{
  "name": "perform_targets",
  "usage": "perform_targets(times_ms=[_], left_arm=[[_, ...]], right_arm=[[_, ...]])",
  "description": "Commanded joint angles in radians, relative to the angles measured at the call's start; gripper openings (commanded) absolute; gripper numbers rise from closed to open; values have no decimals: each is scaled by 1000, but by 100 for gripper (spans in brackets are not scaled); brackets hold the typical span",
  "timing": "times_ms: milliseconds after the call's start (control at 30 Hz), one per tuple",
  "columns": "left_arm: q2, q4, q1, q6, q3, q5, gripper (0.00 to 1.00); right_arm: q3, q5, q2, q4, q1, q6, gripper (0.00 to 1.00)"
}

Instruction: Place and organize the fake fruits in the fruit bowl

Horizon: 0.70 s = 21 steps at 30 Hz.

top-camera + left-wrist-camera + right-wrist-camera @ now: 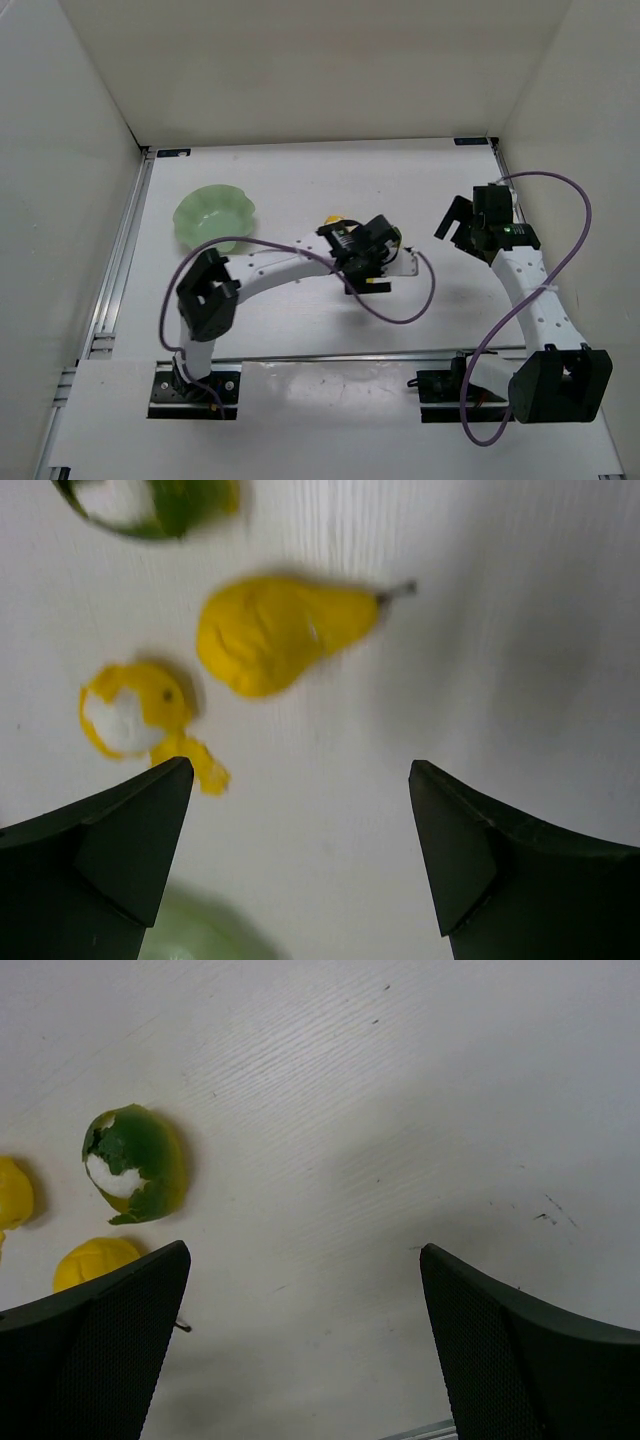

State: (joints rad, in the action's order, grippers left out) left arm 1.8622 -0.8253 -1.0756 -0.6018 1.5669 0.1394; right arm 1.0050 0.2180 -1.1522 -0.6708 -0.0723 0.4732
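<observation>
Top view: the bowl (216,217) sits at the table's (300,175) far left, empty. Left wrist: left gripper (300,780) jaws apart, empty; pear (275,630), peeled piece (135,708) and green fruit (165,502) lie ahead. Right wrist: right gripper (305,1260) jaws apart, empty.

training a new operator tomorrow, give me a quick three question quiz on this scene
1. True or false: the fruit bowl already holds a fruit.
2. Which fruit has a thin stem? A. the yellow pear B. the peeled piece C. the green fruit
3. Fill in: the left gripper and the right gripper both stand ___, holding nothing.
Key: 1 false; 2 A; 3 open.
</observation>
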Motion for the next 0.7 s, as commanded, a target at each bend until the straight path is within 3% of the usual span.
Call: perform_targets(times_ms=[0,300,567,667], left_arm=[[89,66,37,60,218,-125,100],[272,31,132,73,291,-199,100],[376,-89,132,19,379,-279,100],[429,-136,132,29,442,-308,88]], right_arm=[[-35,-20,52,8,0,1,100],[-106,-9,88,8,9,-59,100],[-105,-9,46,39,9,-79,100],[-94,-9,34,39,9,-79,100]])
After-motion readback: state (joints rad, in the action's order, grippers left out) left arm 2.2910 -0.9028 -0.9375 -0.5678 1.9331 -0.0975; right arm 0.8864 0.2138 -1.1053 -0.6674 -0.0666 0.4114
